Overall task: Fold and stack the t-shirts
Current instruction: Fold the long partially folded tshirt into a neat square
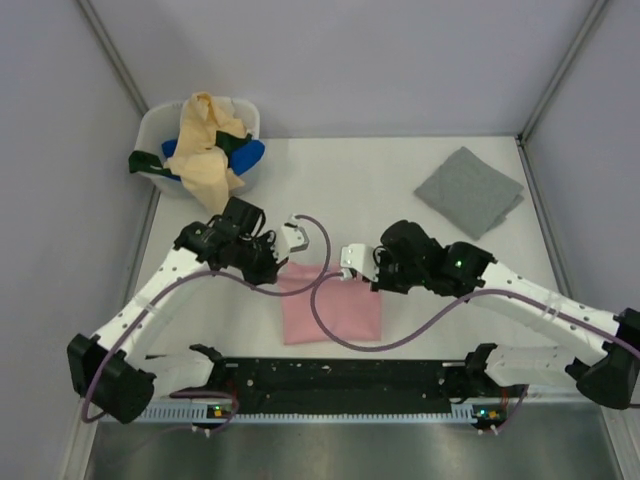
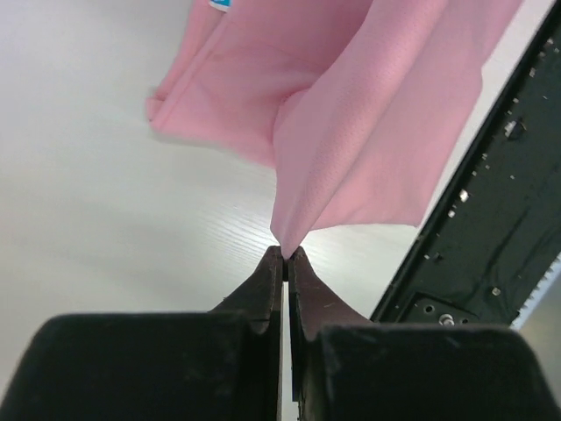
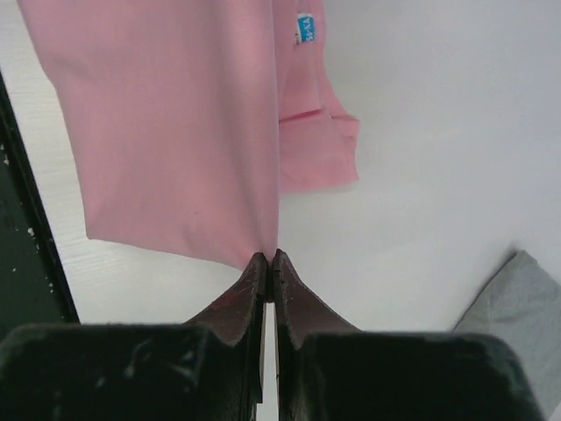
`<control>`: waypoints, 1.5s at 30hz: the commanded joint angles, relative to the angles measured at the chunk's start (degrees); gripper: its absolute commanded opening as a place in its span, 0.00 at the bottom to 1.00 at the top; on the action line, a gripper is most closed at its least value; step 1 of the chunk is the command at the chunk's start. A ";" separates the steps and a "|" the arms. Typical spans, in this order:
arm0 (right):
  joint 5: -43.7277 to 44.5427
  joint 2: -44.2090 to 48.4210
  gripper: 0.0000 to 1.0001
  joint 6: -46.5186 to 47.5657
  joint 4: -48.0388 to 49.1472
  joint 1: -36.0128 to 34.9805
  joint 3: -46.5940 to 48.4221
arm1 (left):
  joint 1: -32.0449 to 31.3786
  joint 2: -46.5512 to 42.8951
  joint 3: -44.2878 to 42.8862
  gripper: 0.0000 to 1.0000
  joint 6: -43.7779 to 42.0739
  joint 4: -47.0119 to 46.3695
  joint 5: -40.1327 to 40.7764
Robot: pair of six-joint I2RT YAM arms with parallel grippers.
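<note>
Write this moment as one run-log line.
step: folding pink t-shirt | left gripper: shut on its cloth | right gripper: shut on its cloth | grey t-shirt: folded, far right | white tub: unfolded tees

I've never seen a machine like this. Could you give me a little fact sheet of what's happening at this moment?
Being handled: pink t-shirt, partly folded, near the front of the table
Left gripper: shut on a corner of the pink t-shirt
Right gripper: shut on its opposite edge
Already folded: grey t-shirt, lying far right
Waiting: yellow t-shirt, draped over the white tub, far left
</note>
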State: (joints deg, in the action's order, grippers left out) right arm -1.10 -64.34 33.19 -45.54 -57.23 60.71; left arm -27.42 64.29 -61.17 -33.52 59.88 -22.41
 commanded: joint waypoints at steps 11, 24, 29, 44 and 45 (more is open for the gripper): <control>-7.51 -19.14 0.00 4.16 14.16 16.89 0.46 | 7.99 24.03 -10.37 0.00 3.37 -8.19 5.01; 0.14 -29.70 0.00 -0.05 17.76 18.91 5.03 | 8.00 38.71 -16.35 0.00 4.77 -11.62 5.71; 4.52 -33.74 0.19 -4.08 22.24 19.96 6.35 | 8.08 41.52 -18.10 0.16 6.18 -13.29 6.68; -13.72 -17.67 0.35 -38.58 23.02 23.31 5.14 | 8.61 29.50 -17.77 0.41 7.15 -14.70 9.87; -16.88 -17.49 0.33 -42.73 26.00 22.96 2.51 | 8.44 28.01 -16.11 0.39 6.72 -14.44 5.41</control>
State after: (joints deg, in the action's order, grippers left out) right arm -2.35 -87.22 8.47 -25.06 -33.12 69.73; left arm -18.81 100.75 -81.47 -26.65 46.28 -10.90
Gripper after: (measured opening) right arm 0.359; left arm 0.413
